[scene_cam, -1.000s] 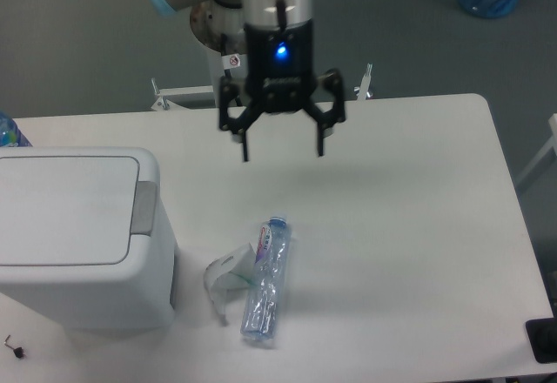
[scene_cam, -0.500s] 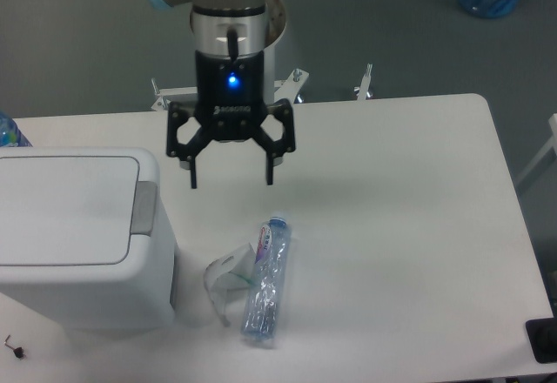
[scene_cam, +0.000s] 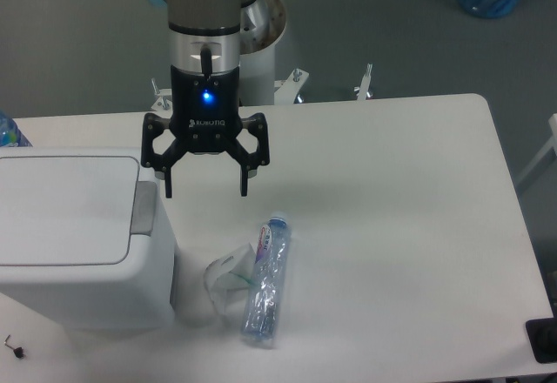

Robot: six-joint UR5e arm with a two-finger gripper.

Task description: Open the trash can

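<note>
gripper (scene_cam: 205,188) spread wide, seemingly hovering just right of trash can (scene_cam: 74,235).

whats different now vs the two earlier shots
The gripper has travelled left across the table and slightly lower in frame, now close to the trash can's grey push tab. Its jaws remain open, holding nothing. The trash can lid stays shut; the crushed bottle hasn't moved.
</note>
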